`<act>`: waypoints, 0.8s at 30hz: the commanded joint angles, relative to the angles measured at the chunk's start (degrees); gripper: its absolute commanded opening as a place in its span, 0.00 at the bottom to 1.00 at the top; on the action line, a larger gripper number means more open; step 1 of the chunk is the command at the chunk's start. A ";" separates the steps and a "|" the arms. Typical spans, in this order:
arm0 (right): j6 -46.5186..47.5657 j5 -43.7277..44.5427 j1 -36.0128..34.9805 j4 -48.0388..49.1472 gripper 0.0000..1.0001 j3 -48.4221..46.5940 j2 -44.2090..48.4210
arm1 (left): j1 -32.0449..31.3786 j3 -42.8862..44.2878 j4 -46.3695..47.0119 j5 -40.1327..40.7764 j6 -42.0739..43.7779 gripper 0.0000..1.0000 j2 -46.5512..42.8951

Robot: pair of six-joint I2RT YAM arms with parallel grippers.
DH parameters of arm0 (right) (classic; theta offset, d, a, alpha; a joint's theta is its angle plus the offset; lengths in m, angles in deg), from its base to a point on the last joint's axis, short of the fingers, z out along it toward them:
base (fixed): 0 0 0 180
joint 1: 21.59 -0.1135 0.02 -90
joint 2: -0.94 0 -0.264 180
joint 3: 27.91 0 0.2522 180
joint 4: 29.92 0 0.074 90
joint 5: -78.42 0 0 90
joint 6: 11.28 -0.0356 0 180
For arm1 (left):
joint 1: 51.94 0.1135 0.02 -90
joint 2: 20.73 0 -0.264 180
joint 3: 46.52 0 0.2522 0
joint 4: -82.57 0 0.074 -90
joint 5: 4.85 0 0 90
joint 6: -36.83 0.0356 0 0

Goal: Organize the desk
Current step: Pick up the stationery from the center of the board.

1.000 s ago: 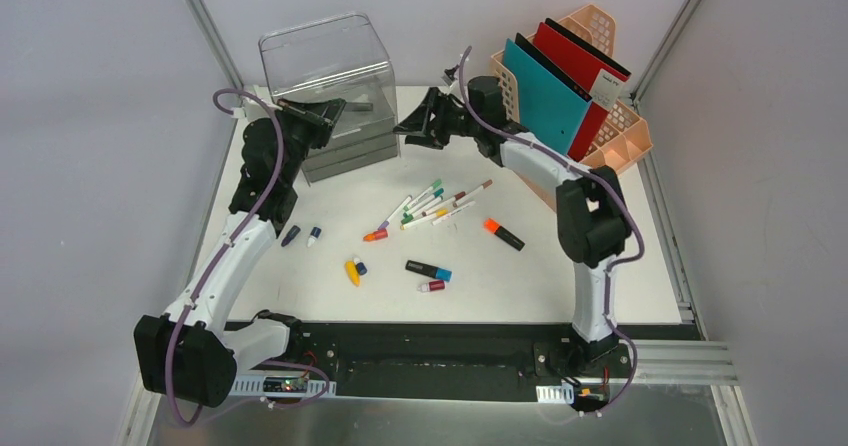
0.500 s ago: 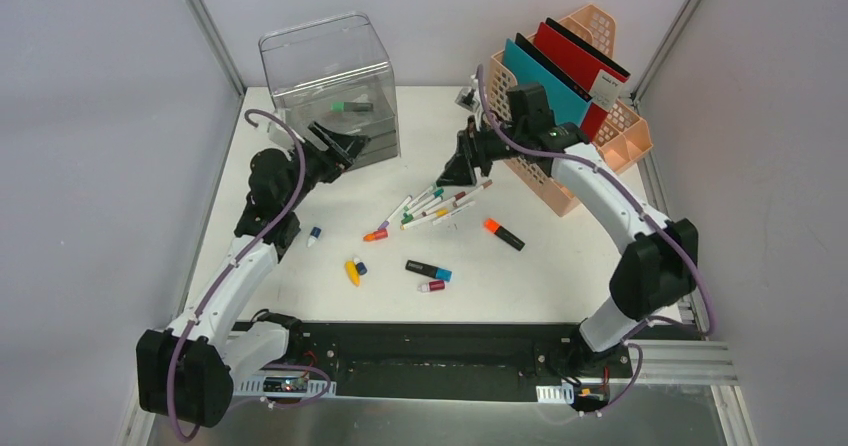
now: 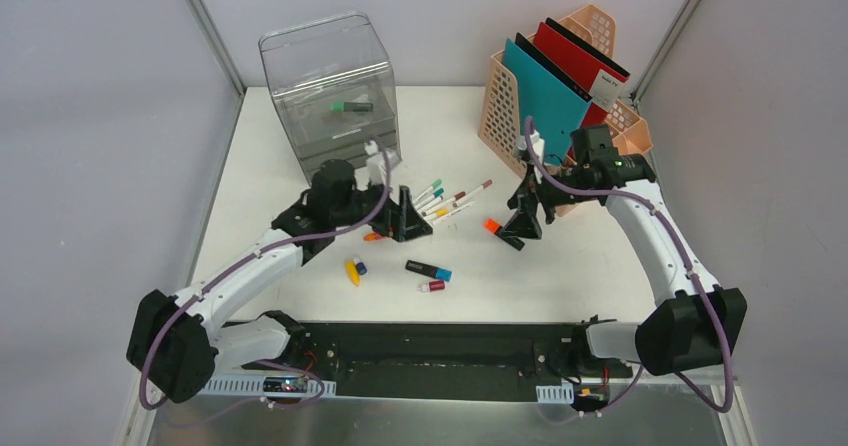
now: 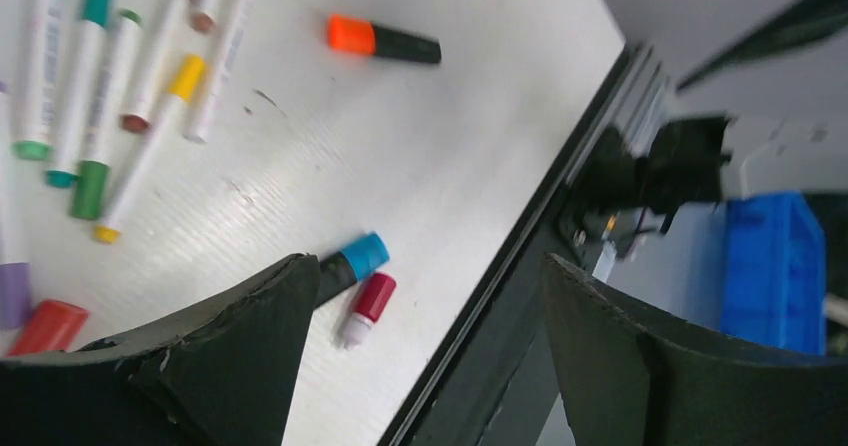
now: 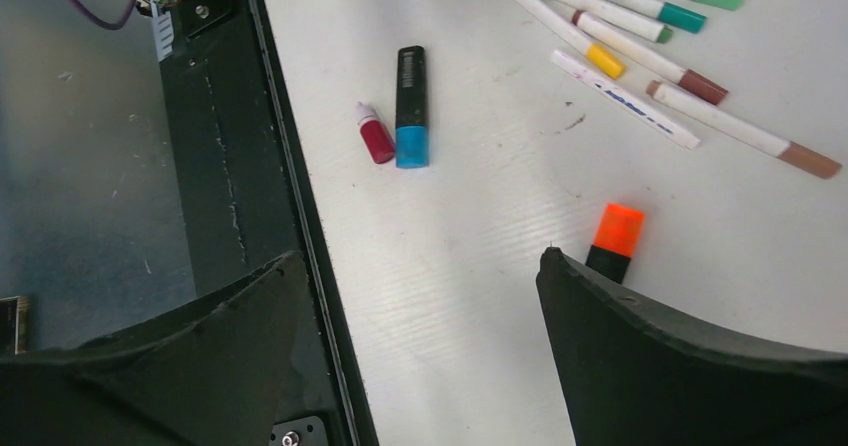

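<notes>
One broad white desk (image 3: 620, 266) lies under everything, with a black rail (image 3: 440, 351) on its near edge. We judge it rigid, heavy and fixed, so there is nothing to take hold of there. The holds are on the loose things lying on it. Its face looks smooth, so round barrels will likely roll or skid if nudged.

Far left, at the back: a clear drawer unit (image 3: 330, 86) with a green marker (image 3: 350, 107) inside.

Nearer us: a yellow piece (image 3: 352, 272) and a small blue cap (image 3: 360, 265). We cannot tell whether they touch.

Next, the left gripper (image 3: 408, 221) sits well above the top, jaws wide apart with nothing between them.

Centre: a loose fan of felt-tip pens (image 3: 440, 201), several lying against each other. Taking one means crowding its neighbours.

Toward the rail: a black highlighter with a blue cap (image 3: 428, 269), and a small red-capped piece (image 5: 375, 134) just beside it.

Right of centre: the right gripper (image 3: 522, 221), likewise spread and empty, held high above an orange-capped highlighter (image 3: 503, 234). That one lies alone, which we judge the easier take, across mid-barrel. All these pieces look like light, stiff plastic.

Far right: a peach basket (image 3: 505, 106) holds a teal notebook (image 3: 545, 91) and a red notebook (image 3: 575, 61) on edge. It stands close behind the right arm, which could catch it.
</notes>
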 commanded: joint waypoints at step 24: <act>10.59 -1.68 4.88 -5.54 0.88 -1.59 -0.91 | -26.82 19.54 -28.42 31.18 44.98 0.68 30.90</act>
